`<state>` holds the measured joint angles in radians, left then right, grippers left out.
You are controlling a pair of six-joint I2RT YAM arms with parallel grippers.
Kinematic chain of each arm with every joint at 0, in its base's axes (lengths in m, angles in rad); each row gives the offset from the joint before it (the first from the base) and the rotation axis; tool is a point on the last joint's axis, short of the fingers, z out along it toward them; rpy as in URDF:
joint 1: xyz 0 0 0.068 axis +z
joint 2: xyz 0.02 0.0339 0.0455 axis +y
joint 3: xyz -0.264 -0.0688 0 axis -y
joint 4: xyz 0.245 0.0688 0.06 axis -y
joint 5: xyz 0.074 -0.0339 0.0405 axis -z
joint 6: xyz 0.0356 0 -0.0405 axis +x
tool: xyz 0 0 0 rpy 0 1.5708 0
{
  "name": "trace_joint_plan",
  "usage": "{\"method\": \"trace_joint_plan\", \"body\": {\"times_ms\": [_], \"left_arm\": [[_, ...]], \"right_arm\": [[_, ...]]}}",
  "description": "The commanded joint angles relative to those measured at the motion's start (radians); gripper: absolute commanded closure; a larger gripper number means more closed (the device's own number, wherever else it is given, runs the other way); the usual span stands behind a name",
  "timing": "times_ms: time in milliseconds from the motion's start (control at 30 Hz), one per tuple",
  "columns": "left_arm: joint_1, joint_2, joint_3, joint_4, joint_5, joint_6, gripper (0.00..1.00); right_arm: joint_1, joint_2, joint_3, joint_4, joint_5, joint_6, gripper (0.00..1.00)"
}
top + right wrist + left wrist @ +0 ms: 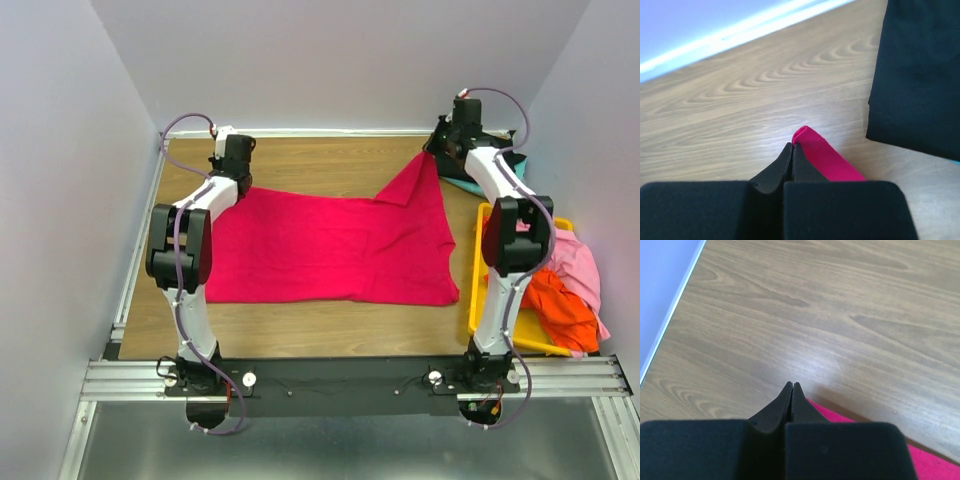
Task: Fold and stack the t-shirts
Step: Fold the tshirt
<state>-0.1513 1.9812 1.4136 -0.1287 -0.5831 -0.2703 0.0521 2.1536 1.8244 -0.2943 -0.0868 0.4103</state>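
Top external — red t-shirt (330, 245) runs left–right (far-right corner raised), collar end unclear.

A wood-grain table (320, 165) fills the centre. Plain pale lavender walls (340, 60) enclose it at nine, twelve and three o'clock. An aluminium rail (120, 378) runs at six o'clock.

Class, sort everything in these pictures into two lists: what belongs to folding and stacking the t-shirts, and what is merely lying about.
Belongs to the job:
red t-shirt, one corner pinched by the right gripper
left gripper
black t-shirt
pink t-shirt
orange t-shirt

Just there:
yellow bin, holding the pink and orange shirts
wooden table
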Motion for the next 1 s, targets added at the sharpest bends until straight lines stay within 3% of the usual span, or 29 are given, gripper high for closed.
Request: {"method": "trace_joint_plan", "body": {"times_ms": [0, 533, 967], "left_arm": [[0.018, -0.045, 0.012, 0.05, 0.012, 0.008, 1.0], [0.016, -0.264, -0.208, 0.067, -0.023, -0.049, 1.0], [0.004, -0.413, -0.373, 0.072, -0.066, -0.058, 1.0]], "right_arm": [[-0.001, -0.159, -0.048, -0.008, 0.021, -0.016, 0.99], [0.064, -0.687, -0.618, 0.003, 0.074, -0.002, 0.99], [0.086, -0.985, -0.803, -0.069, 0.079, 0.019, 0.99]]}}
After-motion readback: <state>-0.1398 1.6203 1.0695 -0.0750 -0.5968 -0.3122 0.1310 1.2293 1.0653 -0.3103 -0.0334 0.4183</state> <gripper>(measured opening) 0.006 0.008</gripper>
